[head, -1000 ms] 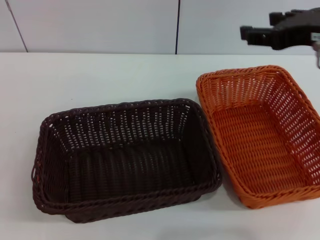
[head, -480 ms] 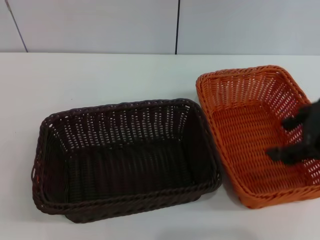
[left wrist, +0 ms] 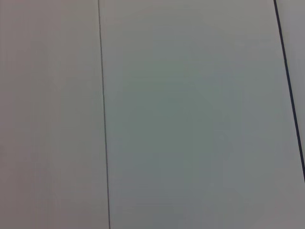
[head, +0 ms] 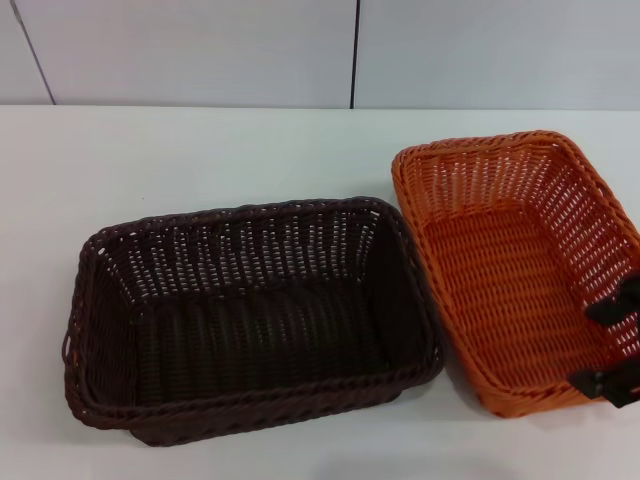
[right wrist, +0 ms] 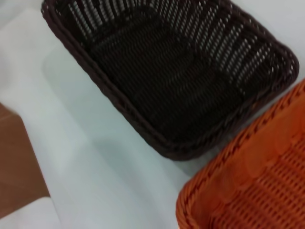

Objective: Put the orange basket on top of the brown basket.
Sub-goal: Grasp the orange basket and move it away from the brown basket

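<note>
The orange basket (head: 510,270) sits on the white table at the right, empty. Its corner (right wrist: 248,191) also shows in the right wrist view. The brown basket (head: 250,315) lies just left of it, also empty, and fills much of the right wrist view (right wrist: 171,76). The two rims nearly touch. My right gripper (head: 592,346) reaches in from the right edge of the head view, over the orange basket's near right corner. It is open, its two black fingers (head: 612,306) spread apart above the basket's right wall. My left gripper is out of view.
The white table (head: 200,150) runs back to a pale panelled wall (head: 300,50). The left wrist view shows only wall panels (left wrist: 190,119) with dark seams. The right wrist view shows the table edge and brown floor (right wrist: 19,167) beyond it.
My right gripper came down from the far upper right, passed over the orange basket's inside, and now sits lower at its near right corner. Neither basket has moved.
</note>
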Controlling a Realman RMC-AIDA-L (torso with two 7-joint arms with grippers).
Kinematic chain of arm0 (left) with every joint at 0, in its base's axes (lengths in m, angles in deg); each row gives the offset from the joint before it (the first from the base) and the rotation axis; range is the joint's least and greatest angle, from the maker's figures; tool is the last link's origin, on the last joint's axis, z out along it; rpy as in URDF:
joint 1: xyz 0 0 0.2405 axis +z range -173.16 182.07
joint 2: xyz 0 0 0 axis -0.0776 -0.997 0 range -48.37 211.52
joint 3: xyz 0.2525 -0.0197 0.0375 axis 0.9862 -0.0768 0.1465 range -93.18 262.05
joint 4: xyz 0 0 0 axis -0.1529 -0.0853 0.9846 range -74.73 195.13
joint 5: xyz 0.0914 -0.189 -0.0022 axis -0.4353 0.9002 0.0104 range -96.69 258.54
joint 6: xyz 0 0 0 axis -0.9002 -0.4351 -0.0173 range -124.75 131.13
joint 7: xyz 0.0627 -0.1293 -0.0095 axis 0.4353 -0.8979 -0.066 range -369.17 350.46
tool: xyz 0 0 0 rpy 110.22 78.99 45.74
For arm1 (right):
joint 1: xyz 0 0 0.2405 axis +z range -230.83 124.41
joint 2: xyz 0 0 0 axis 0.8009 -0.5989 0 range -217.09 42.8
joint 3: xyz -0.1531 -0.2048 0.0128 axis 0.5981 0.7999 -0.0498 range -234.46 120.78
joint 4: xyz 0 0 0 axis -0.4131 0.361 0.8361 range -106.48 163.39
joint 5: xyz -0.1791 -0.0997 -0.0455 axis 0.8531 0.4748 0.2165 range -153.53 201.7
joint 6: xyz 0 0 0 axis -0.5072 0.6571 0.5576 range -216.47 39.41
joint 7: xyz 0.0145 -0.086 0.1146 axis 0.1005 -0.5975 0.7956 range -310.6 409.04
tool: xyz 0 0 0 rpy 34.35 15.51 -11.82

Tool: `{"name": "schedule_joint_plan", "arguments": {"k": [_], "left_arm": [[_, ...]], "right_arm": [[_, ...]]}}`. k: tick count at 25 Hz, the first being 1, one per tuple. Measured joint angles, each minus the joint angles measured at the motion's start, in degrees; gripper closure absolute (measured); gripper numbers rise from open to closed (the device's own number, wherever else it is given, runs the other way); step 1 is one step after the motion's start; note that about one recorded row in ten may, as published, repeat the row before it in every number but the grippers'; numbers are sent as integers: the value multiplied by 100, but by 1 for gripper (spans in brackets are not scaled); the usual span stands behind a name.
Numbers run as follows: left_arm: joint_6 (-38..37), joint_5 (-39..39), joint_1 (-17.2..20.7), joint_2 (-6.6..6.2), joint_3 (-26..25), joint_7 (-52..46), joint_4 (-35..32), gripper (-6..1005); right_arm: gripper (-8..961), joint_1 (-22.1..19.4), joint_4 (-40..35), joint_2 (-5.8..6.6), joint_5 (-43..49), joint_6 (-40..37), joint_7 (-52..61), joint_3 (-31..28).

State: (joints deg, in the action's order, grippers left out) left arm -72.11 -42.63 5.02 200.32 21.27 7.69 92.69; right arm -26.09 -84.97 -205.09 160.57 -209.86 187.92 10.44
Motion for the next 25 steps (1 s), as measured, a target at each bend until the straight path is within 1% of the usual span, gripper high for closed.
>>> {"name": "schedule_joint_plan", "arguments": {"k": [3,4,7,9,10,11,12,14,18,20,25], "left_arm": [[3,40,-10,0,5,1,2,268],[7,46,-13,0,7,-2,3,268],[11,45,-11,0,7,-11,3,267],[11,46,-5,0,7,-13,3,267],[11,46,-5,0,7,-13,3,267],[11,46,-5,0,7,-13,3,267],[11,46,20,0,7,-28,4,267],[11,45,32,-4,7,-33,3,267],[11,44,37,-8,7,-38,2,268],[11,42,40,-18,7,-44,-17,268],[9,42,36,-26,7,-44,-46,268]], "right_arm": [[230,2,96,-20,174,22,-79,45],[230,29,241,-51,307,88,-155,99],[230,60,429,-68,394,188,-195,207],[229,78,657,-73,509,358,-198,433],[229,78,657,-73,509,358,-198,433],[229,80,803,-76,612,472,-198,624],[229,80,803,-76,612,472,-198,624],[229,81,1016,-80,790,647,-195,885],[230,90,1258,-87,869,781,-186,1007],[231,108,1552,-88,914,941,-186,1125],[232,134,1804,-88,993,1091,-186,1230]]}}
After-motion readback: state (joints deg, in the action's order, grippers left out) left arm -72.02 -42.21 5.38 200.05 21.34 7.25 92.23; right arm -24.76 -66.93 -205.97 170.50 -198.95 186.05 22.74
